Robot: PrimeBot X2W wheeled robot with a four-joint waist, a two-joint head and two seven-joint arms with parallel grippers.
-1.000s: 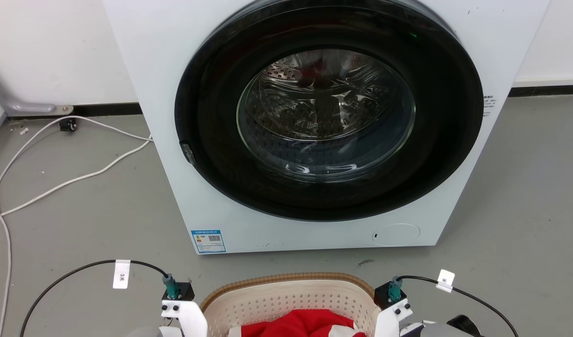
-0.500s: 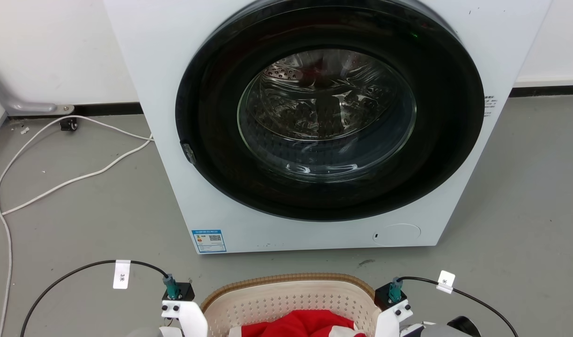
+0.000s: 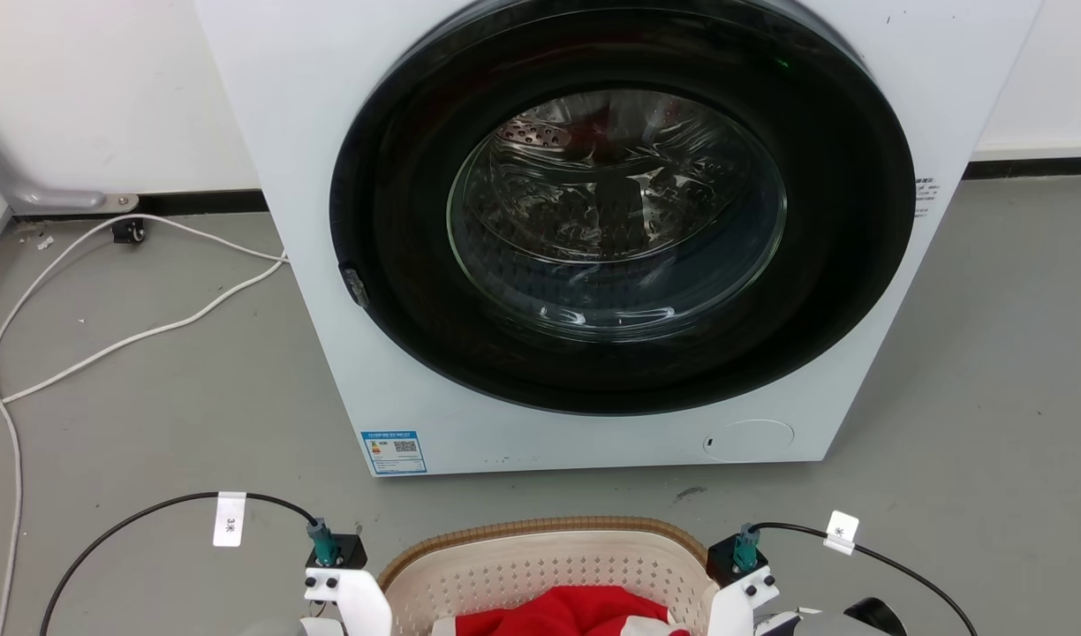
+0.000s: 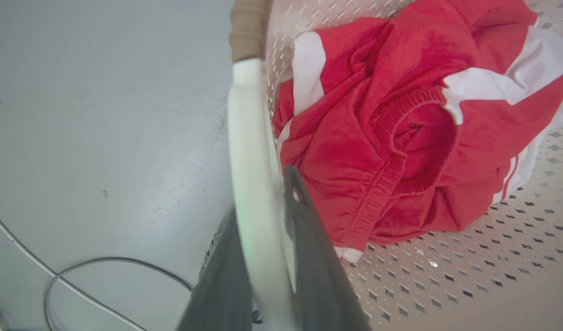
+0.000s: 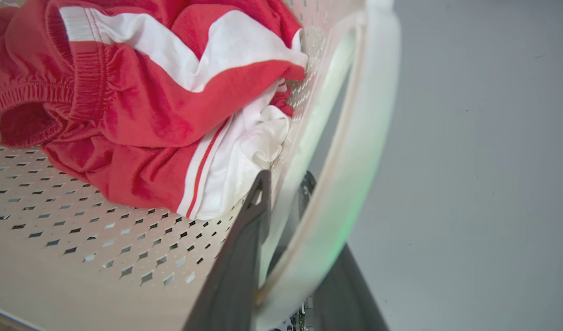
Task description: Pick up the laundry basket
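Floor [image 3: 991, 371]: smooth grey; white wall [image 3: 81, 88] behind. White front-loading washer [image 3: 523, 442], dark round door shut, stands ahead of both grippers. White cables [image 3: 152, 333] lie ahead and to the left of the left gripper [image 4: 263, 197].

Laundry basket [image 3: 549, 556]: cream, perforated, tan woven rim, white handles [image 4: 249, 138]. It sits between the grippers and holds a red-and-white garment [image 4: 378, 138]. The left gripper and right gripper [image 5: 286, 184] each clamp one of the handles.

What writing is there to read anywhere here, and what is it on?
"3米": white tag on a black cable.
Second white tag, lower right: mark too small to read.
Blue sticker on the washer: too small.
Grey print on the washer's side: too small.
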